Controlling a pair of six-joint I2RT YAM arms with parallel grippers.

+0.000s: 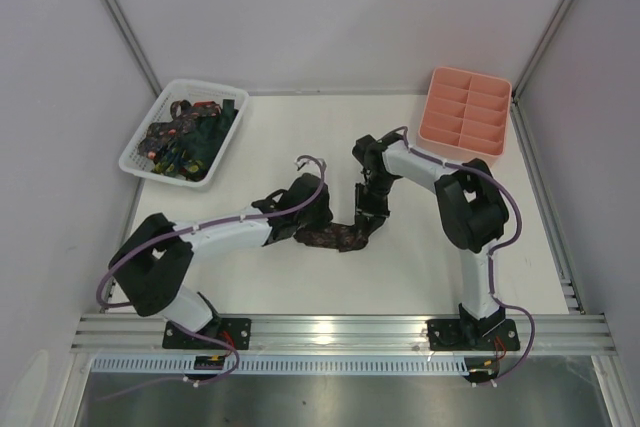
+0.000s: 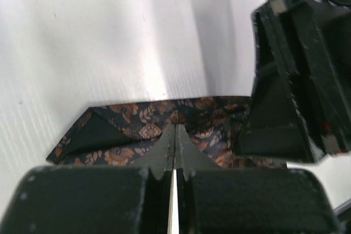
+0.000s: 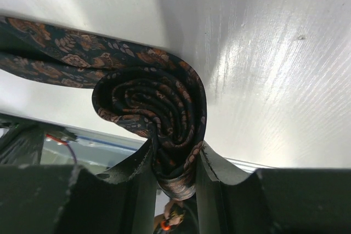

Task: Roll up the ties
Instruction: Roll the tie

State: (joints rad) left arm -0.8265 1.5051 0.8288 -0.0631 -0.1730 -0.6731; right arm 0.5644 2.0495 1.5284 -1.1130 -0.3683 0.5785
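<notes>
Nearest, the left gripper [image 2: 175, 131] has its 2 fingers pressed together, tips down on the flat stretch of the brown tie [image 2: 142, 116] at mid-table; whether cloth is pinched cannot be told; just beyond, the right gripper [image 3: 175, 147] clamps the tie's rolled end, jaws partly apart; farther back, green ties [image 1: 195, 137] lie in the white basket [image 1: 140, 155], far left; the pink tray [image 1: 465, 107] sits far right.

2 white arms [image 1: 228, 231], black joints, looping purple cables [image 1: 521, 212], black fingers [image 3: 134, 182]

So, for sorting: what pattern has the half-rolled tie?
Navy tie with orange-brown leaves; right wrist view.
</notes>
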